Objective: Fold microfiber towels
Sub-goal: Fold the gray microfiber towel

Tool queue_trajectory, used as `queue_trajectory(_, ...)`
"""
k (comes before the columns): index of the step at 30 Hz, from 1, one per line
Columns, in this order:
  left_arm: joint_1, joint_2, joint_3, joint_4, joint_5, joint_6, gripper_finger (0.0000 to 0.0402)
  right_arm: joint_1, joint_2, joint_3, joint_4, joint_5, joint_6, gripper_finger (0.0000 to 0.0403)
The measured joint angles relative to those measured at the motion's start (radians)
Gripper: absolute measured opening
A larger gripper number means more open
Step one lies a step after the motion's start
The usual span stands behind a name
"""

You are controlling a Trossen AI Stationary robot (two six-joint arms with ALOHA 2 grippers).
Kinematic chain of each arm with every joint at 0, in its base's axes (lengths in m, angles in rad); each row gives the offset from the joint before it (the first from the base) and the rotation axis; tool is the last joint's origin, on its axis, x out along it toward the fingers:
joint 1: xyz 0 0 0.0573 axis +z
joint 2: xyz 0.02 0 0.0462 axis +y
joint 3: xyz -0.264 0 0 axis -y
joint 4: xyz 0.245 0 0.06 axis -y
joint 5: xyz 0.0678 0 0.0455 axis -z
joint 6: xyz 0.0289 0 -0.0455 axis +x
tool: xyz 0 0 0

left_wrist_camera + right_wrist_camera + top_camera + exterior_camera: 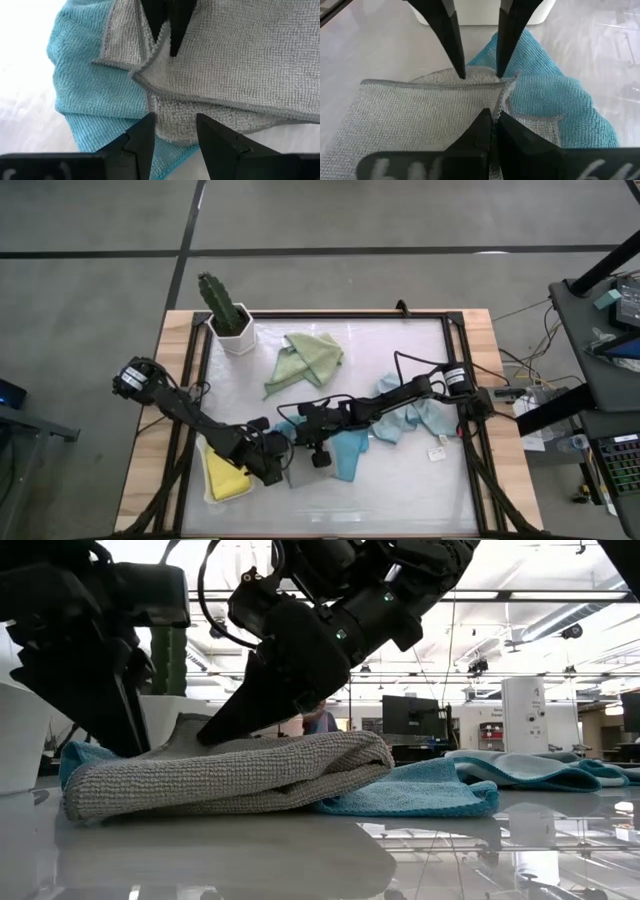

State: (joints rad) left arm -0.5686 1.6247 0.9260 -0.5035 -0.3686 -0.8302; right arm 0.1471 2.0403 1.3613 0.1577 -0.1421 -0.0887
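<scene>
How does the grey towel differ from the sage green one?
The grey towel lies folded in flat layers; the sage green towel is loosely crumpled. The grey towel rests partly on a teal towel; the sage green towel lies alone near the cactus pot. The left hand and right hand are at the grey towel, neither at the green. Both are plain cloths.

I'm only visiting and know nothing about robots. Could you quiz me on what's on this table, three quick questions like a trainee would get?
1. True or false: the grey towel lies partly on top of the teal towel.
2. Which towel lies nearest the potted cactus? A yellow, B sage green, C pale blue.
3. Fill in: the right gripper is shut on the grey towel's edge, while the left gripper facing it is ____.

Key: 1 true; 2 B, the sage green towel; 3 open.
</scene>
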Motion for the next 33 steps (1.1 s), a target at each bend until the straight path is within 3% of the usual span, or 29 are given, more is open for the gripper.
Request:
queue_trajectory(8, 0.000, 0.026, -0.001, 0.008, 0.018, 0.012, 0.0117, 0.006, 0.000, 0.000, 0.000, 0.000, 0.000, 0.0011)
queue_trajectory(15, 0.000, 0.028, 0.007, 0.038, 0.016, 0.090, 0.0010, 0.012, 0.000, 0.000, -0.004, -0.048, -0.031, 0.0011)
queue_trajectory(33, 0.026, 0.025, 0.091, -0.083, -0.144, 0.260, 0.0000, 0.014, -0.037, 0.027, -0.006, -0.049, -0.146, 0.0011)
